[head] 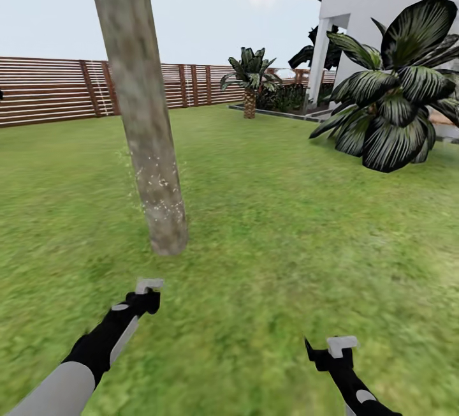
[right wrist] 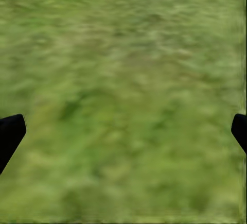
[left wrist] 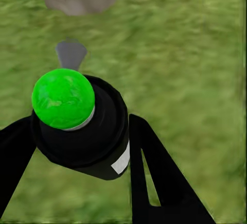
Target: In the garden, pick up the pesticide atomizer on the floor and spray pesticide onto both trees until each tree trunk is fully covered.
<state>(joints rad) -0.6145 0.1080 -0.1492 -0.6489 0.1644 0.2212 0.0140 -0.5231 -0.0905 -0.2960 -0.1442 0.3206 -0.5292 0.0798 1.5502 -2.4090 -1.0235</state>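
the pesticide atomizer is sitting clamped between the jaws of the left gripper, a black bottle with a white label patch on its side and a round green top, its grey nozzle pointing toward the base of the tree trunk. in the head view the left gripper is reaching out low over the grass, near the foot of the trunk but apart from it. the trunk is leaning slightly, mottled grey and tan, and a fine scatter of white specks of pesticide is showing on and around its lower part. the right gripper is hanging over bare lawn well to the right, its jaws standing wide apart and holding nothing, with only grass between the fingertips. a brown slatted fence is running behind the trunk, a small palm is standing by the far border, and a big dark-leaved plant is growing beside a white house.
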